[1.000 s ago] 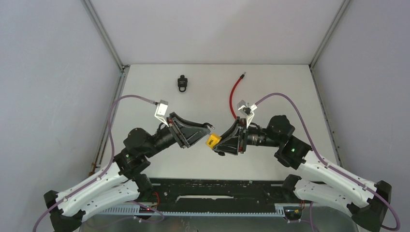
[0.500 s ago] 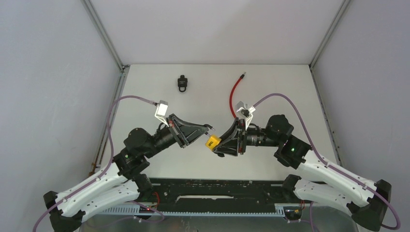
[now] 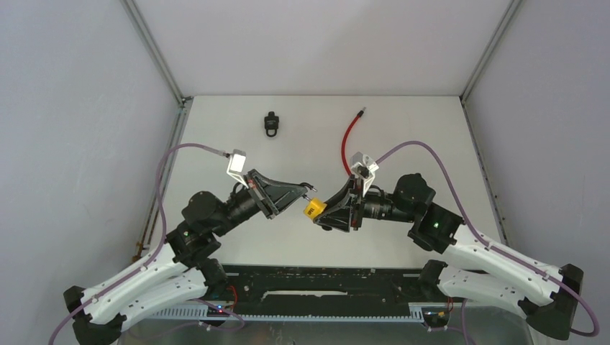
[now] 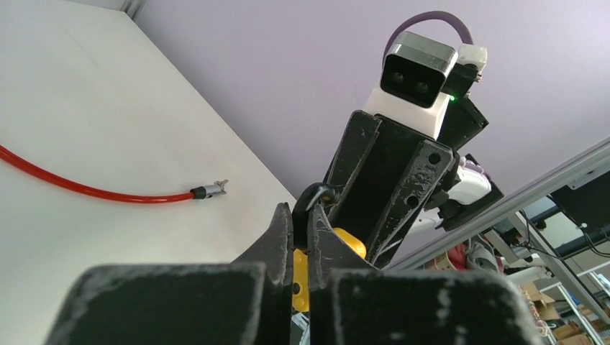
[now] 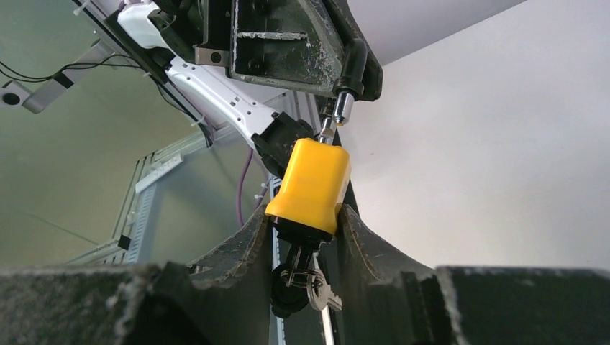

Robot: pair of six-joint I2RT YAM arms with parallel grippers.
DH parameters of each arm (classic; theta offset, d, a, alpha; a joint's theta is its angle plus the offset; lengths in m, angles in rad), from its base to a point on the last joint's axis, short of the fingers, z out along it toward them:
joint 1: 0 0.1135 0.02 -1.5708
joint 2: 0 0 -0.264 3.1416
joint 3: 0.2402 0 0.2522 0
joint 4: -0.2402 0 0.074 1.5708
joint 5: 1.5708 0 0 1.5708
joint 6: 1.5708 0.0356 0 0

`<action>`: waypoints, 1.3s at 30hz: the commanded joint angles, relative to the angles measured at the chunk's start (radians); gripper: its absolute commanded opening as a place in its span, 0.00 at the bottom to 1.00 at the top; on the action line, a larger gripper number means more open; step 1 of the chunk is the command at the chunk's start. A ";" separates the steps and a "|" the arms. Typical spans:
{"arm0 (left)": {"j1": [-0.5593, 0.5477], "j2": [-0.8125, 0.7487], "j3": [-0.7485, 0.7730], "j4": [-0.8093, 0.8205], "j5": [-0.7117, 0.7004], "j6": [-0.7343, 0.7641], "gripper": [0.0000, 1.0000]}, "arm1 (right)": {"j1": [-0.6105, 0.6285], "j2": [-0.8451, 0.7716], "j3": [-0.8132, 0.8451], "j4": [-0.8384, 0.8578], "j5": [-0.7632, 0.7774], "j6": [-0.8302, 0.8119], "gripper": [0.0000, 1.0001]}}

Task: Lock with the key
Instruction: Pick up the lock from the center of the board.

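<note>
surface: white matte table | walls: plain grey-lilac panels back and both sides | frame: aluminium posts at back corners | near edge: black rail, slotted cable duct under it | light: even, soft shadows

Left wrist view: the left fingers hid most of the lock; the picture's left edge cut off the cable. Right wrist view: the right fingers partly hid the key. Top view: the black item near the tabletop's far edge was too small to identify.
</note>
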 commanded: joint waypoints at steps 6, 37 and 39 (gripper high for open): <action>-0.005 -0.031 0.010 0.041 -0.006 -0.009 0.00 | 0.018 0.028 0.051 0.124 0.066 0.046 0.43; -0.005 -0.060 -0.019 0.083 -0.085 -0.067 0.00 | 0.044 0.079 0.017 0.178 0.096 0.048 0.47; -0.005 -0.057 -0.022 0.087 -0.087 -0.069 0.00 | 0.048 0.080 0.014 0.194 0.101 0.054 0.43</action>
